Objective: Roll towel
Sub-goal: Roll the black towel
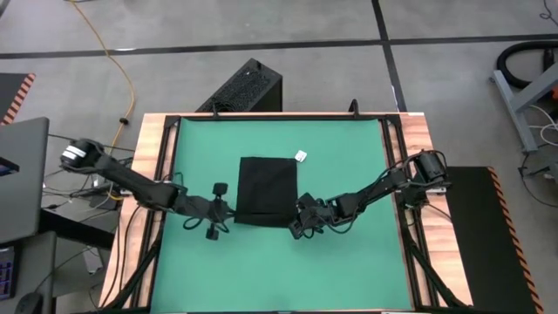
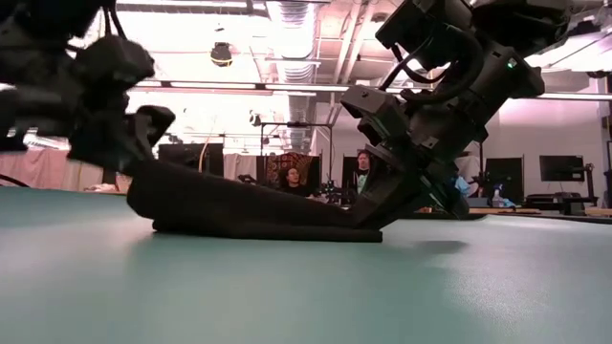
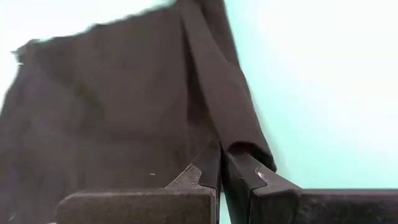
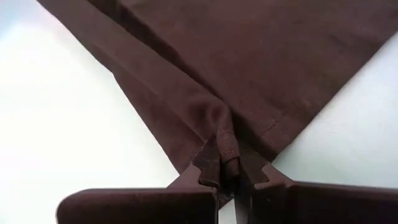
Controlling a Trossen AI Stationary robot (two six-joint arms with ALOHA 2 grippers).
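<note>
The black towel [image 1: 268, 190] lies on the green mat [image 1: 349, 270] at the table's middle, its white tag [image 1: 301, 156] at the far right corner. My left gripper [image 1: 228, 212] is shut on the towel at its near left corner. My right gripper [image 1: 301, 220] is shut on it at its near right corner. In the low view the towel [image 2: 239, 205] stands raised at its left end and tapers down to the mat at its right end. The far part lies flat on the mat. My left gripper pinches the towel's near left corner [image 3: 239, 149] between its two fingers, where a raised fold of the cloth runs into them. The fingers come slanting from the table's left. That corner is lifted off the mat [image 2: 143, 186]; the rest lies on it. My right gripper pinches a bunched fold at the towel's near right corner [image 4: 227, 146] between its two fingertips. The fingers come slanting down from the table's right. The corner sits low, close to the mat [image 2: 368, 222], and cloth spreads flat beyond the fingers.
The mat has free green room near, left and right of the towel. Wooden table rails [image 1: 148, 174] run along both sides. A black box [image 1: 244, 87] stands on the floor beyond the far edge. People sit in the room behind [image 2: 361, 172].
</note>
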